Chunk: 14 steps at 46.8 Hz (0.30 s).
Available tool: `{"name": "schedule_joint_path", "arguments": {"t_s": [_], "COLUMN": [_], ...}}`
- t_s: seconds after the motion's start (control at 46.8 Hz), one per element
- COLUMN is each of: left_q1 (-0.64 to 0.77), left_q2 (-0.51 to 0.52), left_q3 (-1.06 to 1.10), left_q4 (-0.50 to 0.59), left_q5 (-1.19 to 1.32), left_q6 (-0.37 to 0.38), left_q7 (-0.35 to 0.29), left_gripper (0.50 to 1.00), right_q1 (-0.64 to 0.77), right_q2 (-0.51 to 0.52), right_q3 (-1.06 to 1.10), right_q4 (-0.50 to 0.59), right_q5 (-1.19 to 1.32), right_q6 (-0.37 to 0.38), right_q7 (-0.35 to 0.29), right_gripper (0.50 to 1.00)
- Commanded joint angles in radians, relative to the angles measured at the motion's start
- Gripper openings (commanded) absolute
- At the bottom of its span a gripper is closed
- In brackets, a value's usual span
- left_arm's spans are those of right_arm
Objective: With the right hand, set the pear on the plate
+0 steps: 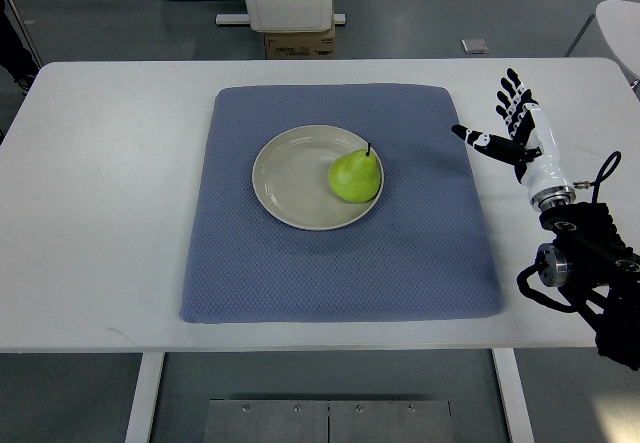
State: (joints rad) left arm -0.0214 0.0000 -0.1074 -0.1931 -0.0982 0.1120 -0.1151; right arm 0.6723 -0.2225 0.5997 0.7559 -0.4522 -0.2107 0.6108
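The pear point(355, 176) sits on the right part of the plate point(285, 178), near the frame's centre, stem pointing up-frame (task apparently done). The right hand point(512, 123) hovers at the right of the frame, well apart from it, fingers spread and empty; the pear lies to its left. Left arm is unseen.

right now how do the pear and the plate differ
The pear is bright green; the plate is pale cream. The pear is rounded with a dark stem pointing away from the robot; the plate is flat and circular. The pear is smaller and rests on the plate's right part. Both are on the blue mat, away from the open right hand.
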Motion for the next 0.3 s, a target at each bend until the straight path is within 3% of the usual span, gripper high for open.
{"name": "schedule_joint_path", "arguments": {"t_s": [0.0,0.278], "left_q1": [0.000,0.000], "left_q2": [0.000,0.000], "left_q3": [0.000,0.000], "left_q4": [0.000,0.000], "left_q5": [0.000,0.000], "left_q6": [0.000,0.000], "left_q7": [0.000,0.000], "left_gripper": [1.000,1.000], "right_q1": [-0.002,-0.016], "right_q2": [0.006,0.028], "right_q3": [0.002,-0.006], "right_q4": [0.002,-0.001], "right_q5": [0.001,0.006], "right_q6": [0.001,-0.001], "right_q7": [0.000,0.000], "right_gripper": [1.000,1.000]}}
